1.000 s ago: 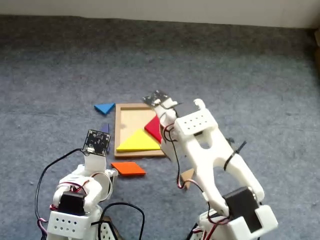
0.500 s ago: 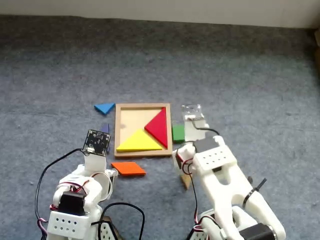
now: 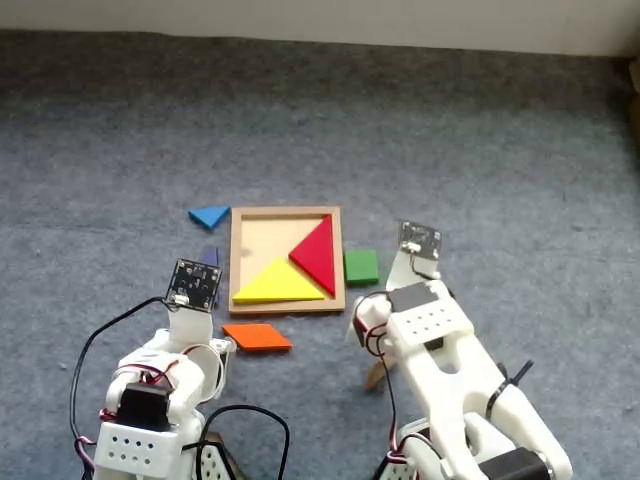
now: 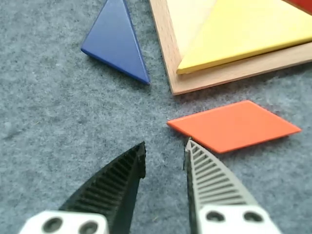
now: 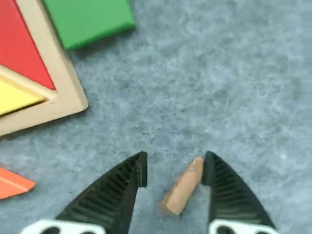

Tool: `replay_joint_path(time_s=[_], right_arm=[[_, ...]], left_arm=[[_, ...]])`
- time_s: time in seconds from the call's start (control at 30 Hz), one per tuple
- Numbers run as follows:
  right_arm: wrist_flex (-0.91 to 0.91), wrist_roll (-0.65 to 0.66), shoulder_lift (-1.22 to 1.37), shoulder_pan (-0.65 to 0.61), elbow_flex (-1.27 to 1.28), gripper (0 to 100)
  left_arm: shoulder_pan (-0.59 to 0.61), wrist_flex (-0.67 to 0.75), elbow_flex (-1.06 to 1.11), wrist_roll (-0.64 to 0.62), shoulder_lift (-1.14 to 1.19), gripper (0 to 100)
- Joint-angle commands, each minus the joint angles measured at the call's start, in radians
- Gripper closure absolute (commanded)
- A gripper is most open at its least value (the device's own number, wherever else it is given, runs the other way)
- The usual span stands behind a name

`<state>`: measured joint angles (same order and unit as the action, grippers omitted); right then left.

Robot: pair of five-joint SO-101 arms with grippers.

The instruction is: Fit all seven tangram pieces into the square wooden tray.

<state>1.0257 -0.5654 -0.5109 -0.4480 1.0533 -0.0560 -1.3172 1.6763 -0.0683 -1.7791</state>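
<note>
While both arms sit at the near edge of the grey carpet (image 3: pixel 480 140), the wooden tray (image 3: pixel 285 212) lies flat at mid-scene, between them and a little farther out.

Tray: two pieces seated. Red triangle (image 3: pixel 316 255) fills the right side, yellow triangle (image 3: pixel 275 284) the near side; they meet along one slanted edge. Far-left half is bare wood.

Loose pieces on the carpet:
- green square (image 3: pixel 361 266), just right of the tray, touching its rim.
- light blue triangle (image 3: pixel 209 215), just off the tray's far-left corner.
- dark blue triangle (image 4: pixel 117 41), just left of the tray, not touching it.
- orange parallelogram (image 3: pixel 257 337), flat, on the near side of the tray's near-left corner, with a thin strip of carpet between.
- tan piece (image 5: pixel 183 187), near-right of the tray, beside the right arm.

Left gripper (image 4: pixel 164 145): jaws parted narrowly, holding nothing, low over the carpet with one tip at the parallelogram's left point.

Right gripper (image 5: pixel 176 156): jaws well apart, nothing clamped. The tan piece sits in the gap, tilted, its far end against one finger.
</note>
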Motion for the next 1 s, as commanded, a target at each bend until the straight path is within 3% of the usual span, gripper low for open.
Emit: replay_joint_path(time_s=[0.0, 0.6, 0.83, 0.97], right_arm=[[0.113, -0.044, -0.024, 0.010, -0.113, 72.8], [0.116, -0.074, -0.018, -0.074, -0.117, 72.9], [0.071, -0.068, -0.018, -0.070, -0.056, 82.5], [0.062, -0.066, -0.018, -0.070, -0.054, 82.8]], left_arm=[[-0.016, -0.003, 0.019, -0.006, -0.036, 85], [-0.016, -0.003, 0.019, -0.006, -0.036, 85], [-0.016, -0.003, 0.019, -0.006, -0.036, 85], [-0.016, -0.003, 0.019, -0.006, -0.036, 85]])
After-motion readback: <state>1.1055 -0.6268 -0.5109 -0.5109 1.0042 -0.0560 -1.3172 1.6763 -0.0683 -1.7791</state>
